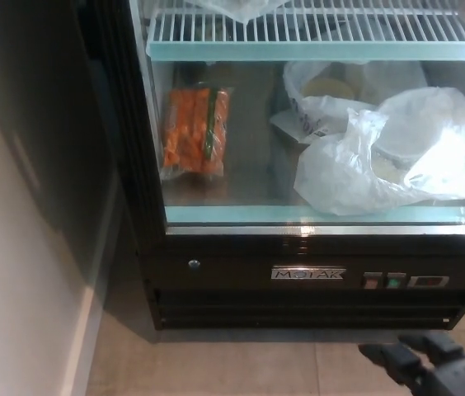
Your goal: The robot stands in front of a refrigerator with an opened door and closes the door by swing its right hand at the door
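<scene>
Black cabinet fills the frame: the refrigerator stands dead ahead, its interior open to view, a dark upright frame edge running down at nine o'clock. Whether the door itself shows, I can't tell from here. Down at five o'clock, the right hand sits low at the picture's bottom edge, over the tiled floor; two thick fingers point toward nine o'clock, spread apart, gripping nothing. It's well clear of the cabinet. The left hand isn't showing.

Inside, on the lower shelf, a bag of carrots lies at ten o'clock, close to the frame edge. Over at two o'clock, a big crumpled white plastic bag sprawls across the shelf, with a second bag tucked just behind it. Above them runs the white wire rack at twelve o'clock, more plastic resting on top.

Below the shelf, the black base panel carries a small nameplate and a cluster of switches toward four o'clock. A pale wall closes off the scene at eight o'clock.
</scene>
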